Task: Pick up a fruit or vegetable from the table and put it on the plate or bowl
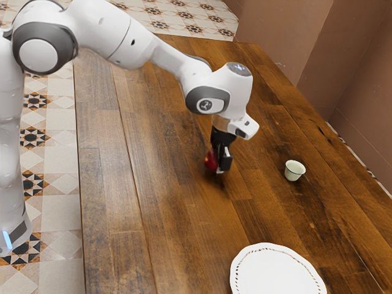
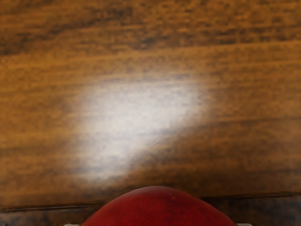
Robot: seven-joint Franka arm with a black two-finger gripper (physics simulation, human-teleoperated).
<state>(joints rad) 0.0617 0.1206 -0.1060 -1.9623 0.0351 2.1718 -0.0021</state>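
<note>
Claw (image 1: 218,166) gripping red fruit (image 1: 211,162), white cup (image 1: 294,169) and plate (image 1: 277,270) well apart

White arm (image 1: 116,30), grey joints, black jaws

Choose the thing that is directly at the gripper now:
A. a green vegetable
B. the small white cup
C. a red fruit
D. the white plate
C: in the exterior view the red fruit sits right at the gripper, and the wrist view shows it just under the hand, while the white cup and the white plate lie apart from it on the wooden table.
</note>
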